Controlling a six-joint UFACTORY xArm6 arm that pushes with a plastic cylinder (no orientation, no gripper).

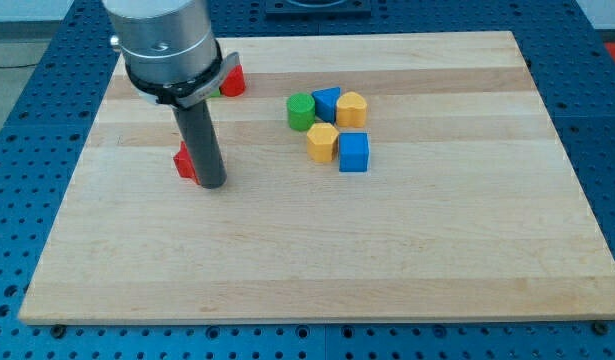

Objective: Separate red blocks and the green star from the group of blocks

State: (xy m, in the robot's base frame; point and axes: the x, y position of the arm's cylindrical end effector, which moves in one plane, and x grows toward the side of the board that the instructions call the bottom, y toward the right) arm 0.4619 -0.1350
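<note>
My tip (211, 184) rests on the board at the view's left, touching the right side of a red block (185, 161) that the rod partly hides. A second red block (233, 80) sits near the view's top left, partly behind the arm's grey housing, with a sliver of green (217, 93), perhaps the green star, beside it. The group lies right of centre: a green cylinder (301, 111), a blue triangular block (327, 103), a yellow block (351, 108), a second yellow block (322, 142) and a blue cube (354, 152).
The wooden board (317, 250) lies on a blue perforated table (597, 110). The arm's grey housing (167, 45) covers the board's top left corner.
</note>
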